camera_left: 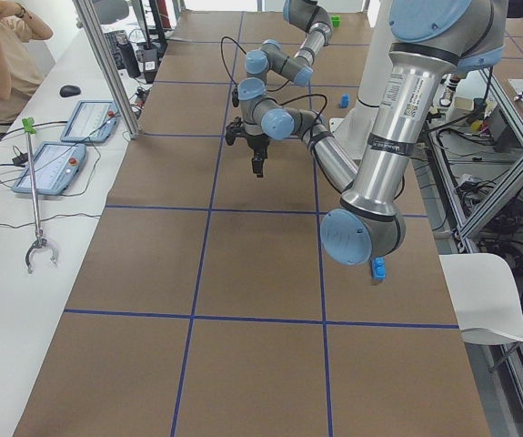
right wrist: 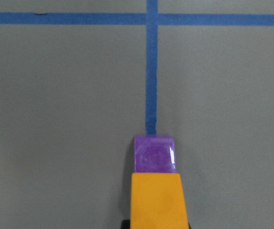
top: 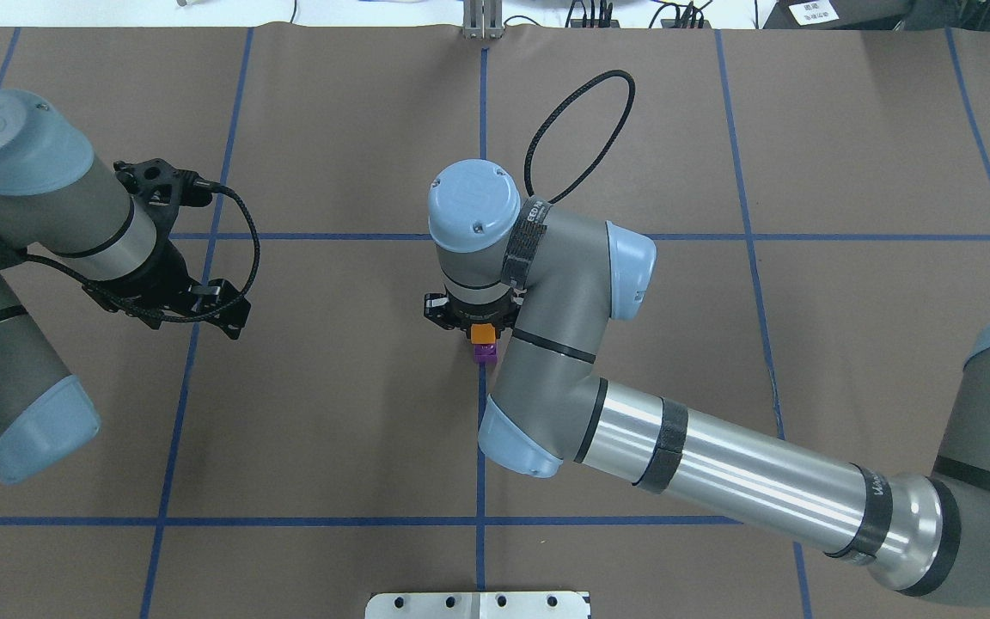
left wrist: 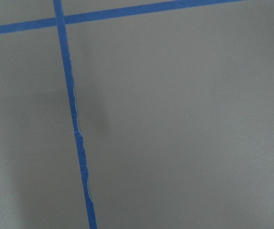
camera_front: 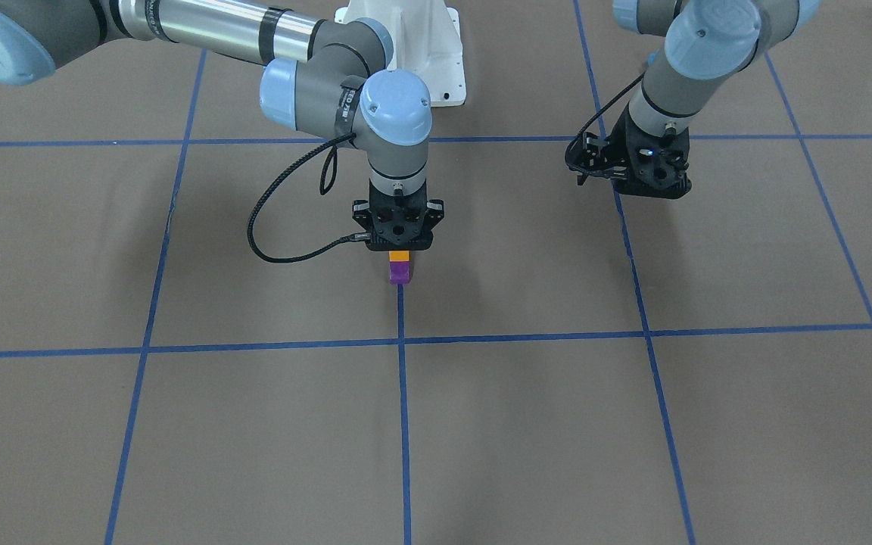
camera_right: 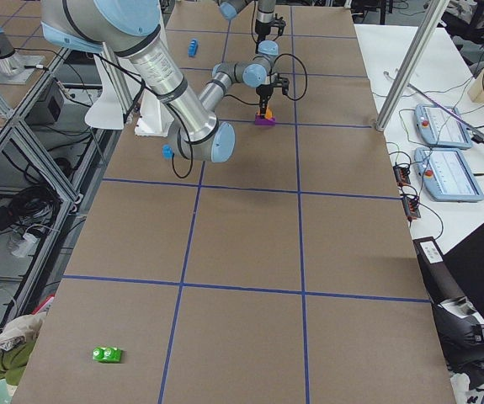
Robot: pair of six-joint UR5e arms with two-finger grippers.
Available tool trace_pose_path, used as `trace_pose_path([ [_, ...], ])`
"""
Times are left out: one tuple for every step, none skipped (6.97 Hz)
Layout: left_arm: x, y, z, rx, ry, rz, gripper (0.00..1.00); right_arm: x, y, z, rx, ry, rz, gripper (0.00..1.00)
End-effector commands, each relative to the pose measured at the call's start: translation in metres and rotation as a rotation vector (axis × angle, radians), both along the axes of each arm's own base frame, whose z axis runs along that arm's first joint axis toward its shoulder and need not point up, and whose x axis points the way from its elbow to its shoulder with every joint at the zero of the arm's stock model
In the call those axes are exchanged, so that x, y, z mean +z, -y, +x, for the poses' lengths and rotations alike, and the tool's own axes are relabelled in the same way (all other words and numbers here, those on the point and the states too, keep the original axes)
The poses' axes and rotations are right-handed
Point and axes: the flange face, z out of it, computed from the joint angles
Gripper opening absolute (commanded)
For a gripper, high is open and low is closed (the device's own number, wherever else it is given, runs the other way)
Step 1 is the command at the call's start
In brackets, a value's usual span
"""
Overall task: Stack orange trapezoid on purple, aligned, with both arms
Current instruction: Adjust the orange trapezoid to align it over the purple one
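At the centre of the brown paper-covered table (camera_front: pixel 519 265), on a blue tape line (camera_front: pixel 401 318) that runs away from the robot, stands the small glossy purple plastic block (camera_front: pixel 399 274). The small glossy orange plastic trapezoid block (camera_front: pixel 399 257) is directly above it. In the front-facing and overhead views the two blocks meet, with their side edges in line. Whether the orange block is fully seated cannot be determined.

The black two-finger right gripper (camera_front: pixel 399 248) points straight down over the stack. The orange block projects from its underside. The upper part of the block lies between the jaws, which are clamped on it. In the right wrist view the orange block fills the bottom centre, with the purple block just beyond it. The exposed part of the orange block separates the purple block from the gripper.

The black left gripper (camera_front: pixel 644 182) hangs tilted above bare table, well apart from the stack. Its fingers are hidden, so it cannot be determined whether they are apart or together. The left wrist view shows only table surface and tape.
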Motion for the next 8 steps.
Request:
trace_pose_path([
  [-0.0008, 0.0002, 0.0001, 0.0, 0.0, 0.0, 1.0, -0.002, 0.0032, 0.0042, 0.011, 0.004, 0.0, 0.0],
  [-0.0013, -0.0001, -0.0002, 0.0, 0.0, 0.0, 1.0, -0.0026, 0.0021, 0.0039, 0.01, 0.005, 0.001, 0.0],
  [-0.0021, 0.0001, 0.0, 0.0, -0.001, 0.001, 1.0, -0.0025, 0.0024, 0.0039, 0.014, 0.004, 0.001, 0.0],
  [-0.007, 0.0009, 0.001, -0.013, -0.006, -0.009, 1.0, -0.0012, -0.0026, 0.0001, 0.023, 0.0, -0.007, 0.0],
  [-0.0096, 0.0013, 0.0015, -0.019, -0.009, -0.012, 1.0, -0.0029, -0.0033, -0.0002, 0.029, 0.001, -0.007, 0.0],
  [-0.0096, 0.0013, 0.0015, -0.019, -0.009, -0.012, 1.0, -0.0047, -0.0035, 0.0001, 0.031, 0.004, -0.008, 0.0],
  [-0.0096, 0.0013, 0.0015, -0.019, -0.009, -0.012, 1.0, -0.0067, 0.0006, 0.0046, 0.042, 0.008, -0.009, 0.0],
  [-0.0096, 0.0013, 0.0015, -0.02, -0.009, -0.014, 1.0, -0.0092, 0.0034, 0.0095, 0.049, 0.013, -0.005, 0.0],
])
